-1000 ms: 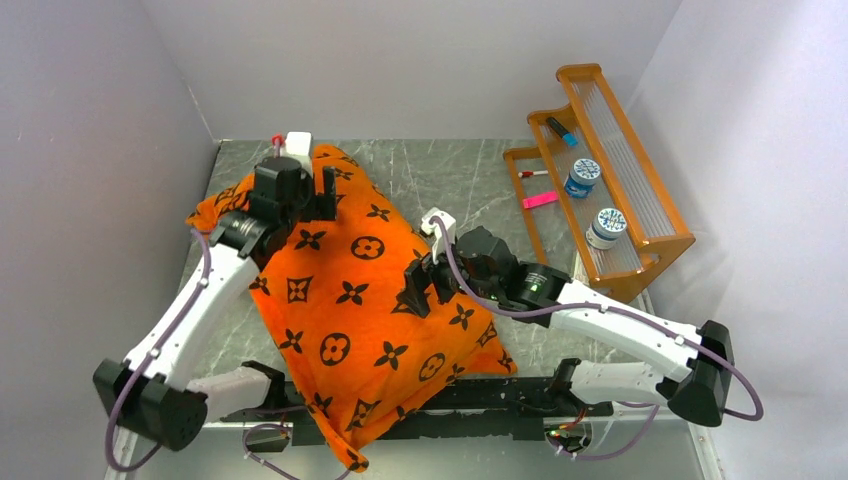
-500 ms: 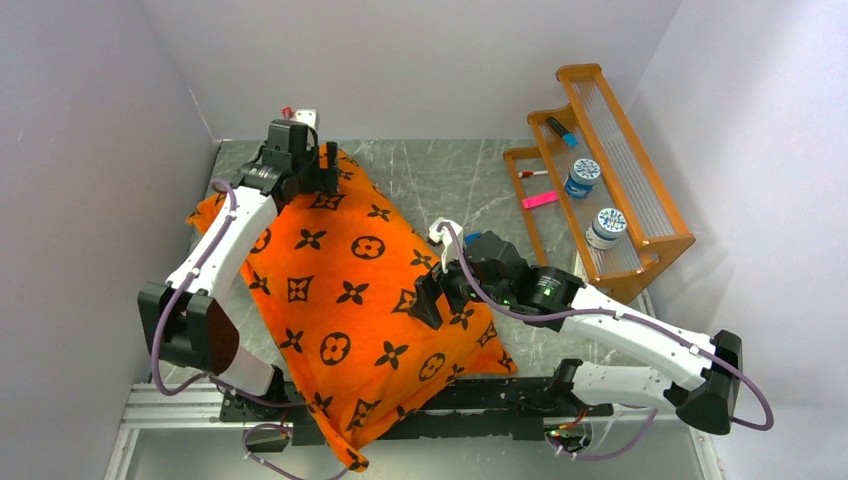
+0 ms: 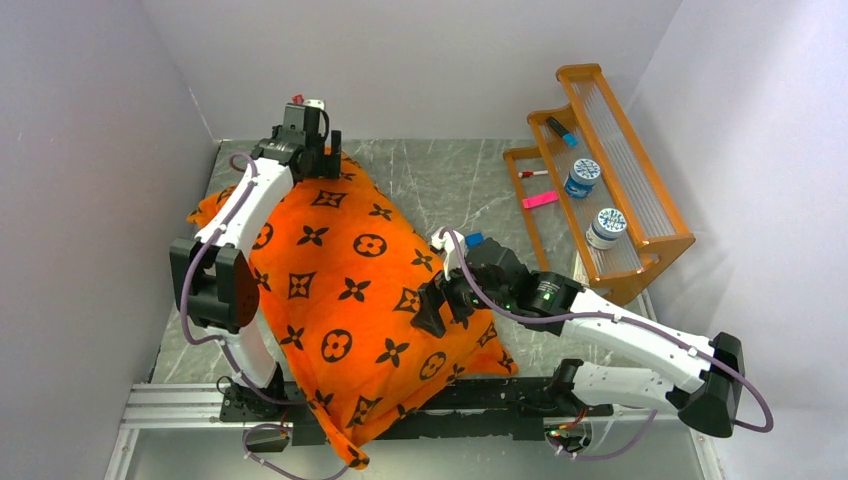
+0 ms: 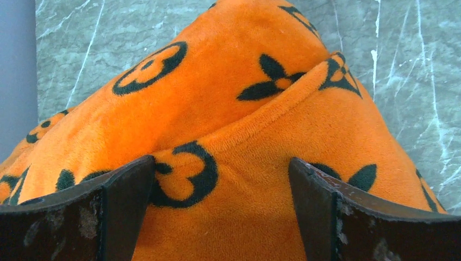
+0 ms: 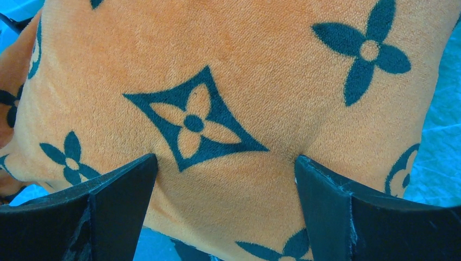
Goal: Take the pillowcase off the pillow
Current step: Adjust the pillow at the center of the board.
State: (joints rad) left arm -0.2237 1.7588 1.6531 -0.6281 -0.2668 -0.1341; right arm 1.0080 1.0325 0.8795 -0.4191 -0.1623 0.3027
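**Pillowcase all on, nothing pulled yet**

I start on the left. My left end effector (image 3: 322,152) hangs over the far corner of the pillowcase (image 3: 350,290), at about 12 o'clock on the big orange lump. In the left wrist view its two fingers stand wide apart, with a fold of orange cloth sitting between them. They hold nothing.

In the middle, the pillowcase lies on the desk (image 3: 450,180). It runs from 11 o'clock, far away, down to 6 o'clock near the arm bases. It looks fat and full, so I think the pillow is inside. I cannot see any white pillow at all.

On the right side of the pillowcase, at about 3 o'clock, sits my right end effector (image 3: 440,305). Its fingers are wide too, just above a dark diamond flower. It has no grip.

Far right, at 2 o'clock, an orange rack (image 3: 620,200) stands apart.

So I think the job has hardly begun. I must pinch the cloth, hold the pillow, and slide the cover off.
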